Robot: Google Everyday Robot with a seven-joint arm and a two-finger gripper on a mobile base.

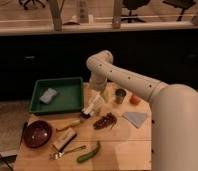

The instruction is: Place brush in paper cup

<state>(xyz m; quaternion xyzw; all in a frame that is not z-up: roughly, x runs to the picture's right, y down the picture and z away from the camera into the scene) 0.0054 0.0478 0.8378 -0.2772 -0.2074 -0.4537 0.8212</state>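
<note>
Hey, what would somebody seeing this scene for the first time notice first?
A big white robot arm stretches in from the right, with its gripper low over the wooden table, just right of the green tray. The dark red bowl at the front left and the bunch of grapes mid-table also stand out.

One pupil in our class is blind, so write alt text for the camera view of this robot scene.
A white robot arm bends down over a wooden table, its gripper low by the near corner of a green tray. Nearby sit a cup, an orange, grapes, a dark red bowl and a green vegetable.
</note>
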